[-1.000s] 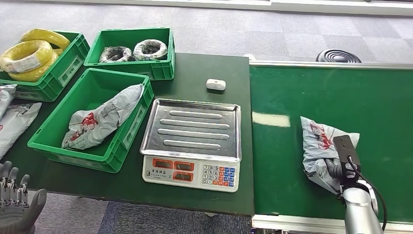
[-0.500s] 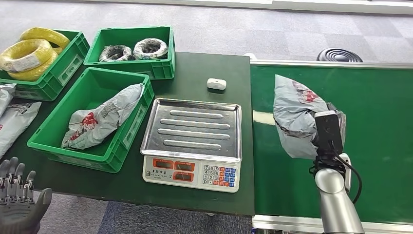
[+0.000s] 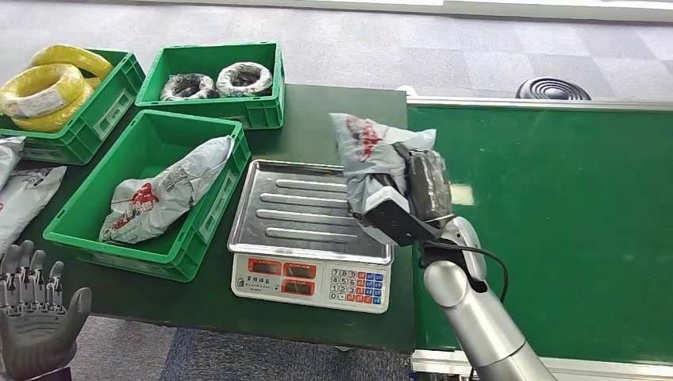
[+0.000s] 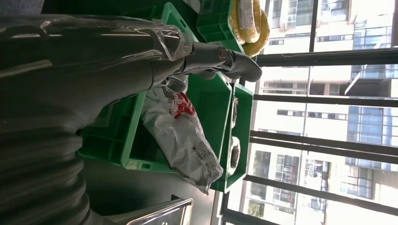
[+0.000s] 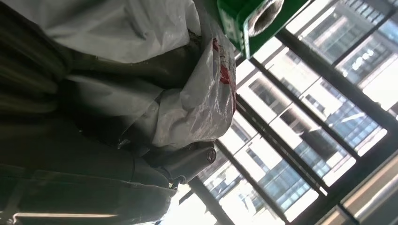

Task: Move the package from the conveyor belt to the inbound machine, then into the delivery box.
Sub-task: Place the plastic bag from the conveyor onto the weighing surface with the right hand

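Right hand (image 3: 413, 194) gripping grey package (image 3: 367, 155), fingers wrapped around it, held in air over right edge of scale tray (image 3: 305, 208), beside conveyor belt (image 3: 555, 214). Left hand (image 3: 36, 313) low at table's near-left corner, fingers spread, holding nothing. Green bin (image 3: 147, 194) left of scale holds 1 similar bag (image 3: 163, 198).

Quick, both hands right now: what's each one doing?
Left hand: open, fingers apart, holding nothing, low beside the table.
Right hand: holds the grey package above the right edge of the scale.
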Controlling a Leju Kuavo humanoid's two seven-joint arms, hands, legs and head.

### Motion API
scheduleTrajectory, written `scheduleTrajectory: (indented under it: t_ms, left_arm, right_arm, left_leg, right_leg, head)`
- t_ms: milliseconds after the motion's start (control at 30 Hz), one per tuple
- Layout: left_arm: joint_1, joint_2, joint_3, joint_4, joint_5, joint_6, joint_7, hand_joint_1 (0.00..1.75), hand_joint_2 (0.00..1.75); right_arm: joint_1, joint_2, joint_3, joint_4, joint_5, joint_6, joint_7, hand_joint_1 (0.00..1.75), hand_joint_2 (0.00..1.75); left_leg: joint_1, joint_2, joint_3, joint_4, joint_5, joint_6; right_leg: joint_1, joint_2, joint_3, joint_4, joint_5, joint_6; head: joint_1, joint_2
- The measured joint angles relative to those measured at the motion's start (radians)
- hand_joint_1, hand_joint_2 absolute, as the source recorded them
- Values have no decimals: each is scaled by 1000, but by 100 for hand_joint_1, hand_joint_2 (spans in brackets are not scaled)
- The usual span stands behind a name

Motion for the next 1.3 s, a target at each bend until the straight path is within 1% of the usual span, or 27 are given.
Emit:
scheduleTrajectory:
  t_ms: [67,133,267,400,433,533,567,700,767,967,1133,1233,1300]
  left_arm:
    - [-3,9,-10,3,2,14,-4,0,175]
    - [-4,16,-19,3,3,30,-6,0,175]
    - [-3,23,-38,2,-1,74,-6,0,175]
    - [-1,25,-58,-9,-7,116,-1,0,175]
    - [0,26,-61,-13,-8,121,0,0,175]
    - [3,29,-70,-22,-9,129,6,0,175]
    - [4,30,-72,-24,-8,133,8,0,175]
    - [6,43,-78,-35,11,151,23,0,175]
    - [6,52,-84,-42,20,159,35,0,175]
    - [3,74,-105,-46,31,187,49,0,175]
    - [1,83,-118,-46,24,192,48,0,175]
    - [-11,99,-135,-47,-39,193,46,0,175]
    - [-35,123,-165,-47,-121,189,59,0,175]
  right_arm:
    - [-21,26,39,4,9,62,16,175,175]
    - [-37,56,66,19,21,105,21,175,175]
    - [-76,144,105,84,43,145,14,175,175]
    - [-113,219,133,164,89,170,106,175,175]
    - [-118,233,137,182,96,172,121,147,175]
    - [-133,258,146,223,106,176,139,17,175]
    - [-139,264,147,234,113,181,155,0,175]
    - [-165,283,149,295,166,196,276,0,175]
    - [-172,288,145,332,184,183,309,0,175]
    - [-178,287,95,390,200,124,317,0,175]
    - [-175,278,58,390,203,116,320,0,175]
    - [-158,266,25,356,204,111,327,0,175]
    - [-141,255,-5,316,195,112,326,0,175]
  left_leg:
    - [0,0,-1,0,0,0]
    - [0,0,-1,0,0,0]
    - [0,0,-1,0,0,0]
    - [0,0,-1,0,0,0]
    - [0,0,-1,0,0,0]
    - [0,0,-1,0,0,0]
    - [0,0,-1,0,0,0]
    - [0,0,-1,0,0,0]
    - [0,0,-1,0,0,0]
    - [0,0,0,0,0,0]
    - [0,0,0,0,0,0]
    - [0,-1,0,1,0,0]
    - [0,-1,0,1,0,0]
  right_leg:
    - [0,0,0,0,0,0]
    - [0,0,0,0,0,0]
    - [0,0,-1,0,0,0]
    - [0,-1,-1,0,0,0]
    - [0,0,-1,0,0,0]
    - [0,0,-1,0,0,0]
    - [0,0,-1,0,0,0]
    - [0,0,-1,0,0,0]
    - [0,0,-1,0,0,0]
    - [0,0,-1,0,0,0]
    - [0,0,-1,0,0,0]
    - [0,-1,-1,0,0,0]
    - [0,-1,-1,-1,0,0]
  head:
    - [0,0]
    - [0,0]
    - [0,0]
    - [0,0]
    - [0,0]
    - [0,0]
    - [0,0]
    - [1,0]
    - [0,0]
    - [1,0]
    - [0,0]
    - [1,0]
    - [1,0]
